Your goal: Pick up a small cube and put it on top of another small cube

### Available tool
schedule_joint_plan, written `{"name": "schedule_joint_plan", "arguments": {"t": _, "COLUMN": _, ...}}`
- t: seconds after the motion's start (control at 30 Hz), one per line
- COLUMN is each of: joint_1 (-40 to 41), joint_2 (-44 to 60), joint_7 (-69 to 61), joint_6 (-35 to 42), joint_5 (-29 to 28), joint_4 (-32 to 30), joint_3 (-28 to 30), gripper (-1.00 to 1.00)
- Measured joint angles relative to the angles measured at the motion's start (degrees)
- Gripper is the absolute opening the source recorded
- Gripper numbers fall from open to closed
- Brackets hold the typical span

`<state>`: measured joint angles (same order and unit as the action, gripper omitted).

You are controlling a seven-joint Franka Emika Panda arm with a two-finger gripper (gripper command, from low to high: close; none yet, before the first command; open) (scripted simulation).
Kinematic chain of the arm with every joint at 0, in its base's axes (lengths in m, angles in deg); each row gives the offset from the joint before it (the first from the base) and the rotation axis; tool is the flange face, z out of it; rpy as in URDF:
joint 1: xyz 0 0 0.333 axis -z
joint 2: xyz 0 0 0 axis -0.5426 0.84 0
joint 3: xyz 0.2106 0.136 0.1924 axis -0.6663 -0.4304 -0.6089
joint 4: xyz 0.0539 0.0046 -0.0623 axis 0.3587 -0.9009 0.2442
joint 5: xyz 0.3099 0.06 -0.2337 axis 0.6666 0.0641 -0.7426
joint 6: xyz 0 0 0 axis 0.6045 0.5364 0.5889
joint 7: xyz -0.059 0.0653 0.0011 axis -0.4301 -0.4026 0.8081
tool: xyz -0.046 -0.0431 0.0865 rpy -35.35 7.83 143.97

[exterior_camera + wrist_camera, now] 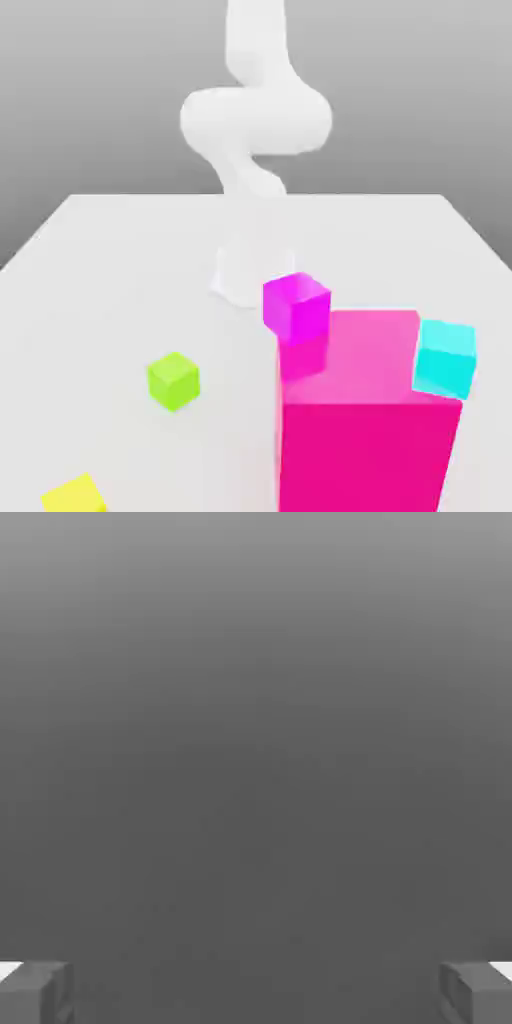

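The small lime-green cube (173, 380) sits on the white table (110, 290), towards the exterior view's left. The small magenta-violet cube (296, 307) is at the far left corner of a big hot-pink block; I cannot tell whether it rests on the block or stands behind it. My white arm (250, 110) rises from its base at the back of the table, well away from both cubes. In the hand view my gripper (256, 992) is open, its grey fingertips (35, 992) far apart with nothing between them, facing plain grey background.
The big hot-pink block (365, 420) stands tall at the front right of the exterior view. A small cyan cube (445, 358) is at its right edge. A small yellow cube (74, 495) lies at the front left.
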<state>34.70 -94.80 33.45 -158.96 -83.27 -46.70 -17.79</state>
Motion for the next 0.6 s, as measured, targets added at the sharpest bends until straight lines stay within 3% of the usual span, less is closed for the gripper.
{"name": "schedule_joint_plan", "arguments": {"t": 0.43, "joint_1": 11.6, "joint_2": 22.9, "joint_7": 14.0, "joint_6": -19.3, "joint_5": -1.5, "joint_4": -23.8, "joint_3": 1.8, "gripper": 0.0}}
{"name": "schedule_joint_plan", "arguments": {"t": 0.6, "joint_1": 15.7, "joint_2": 37.3, "joint_7": 19.1, "joint_6": -30.5, "joint_5": -0.8, "joint_4": -32.7, "joint_3": 3.5, "gripper": 0.0}}
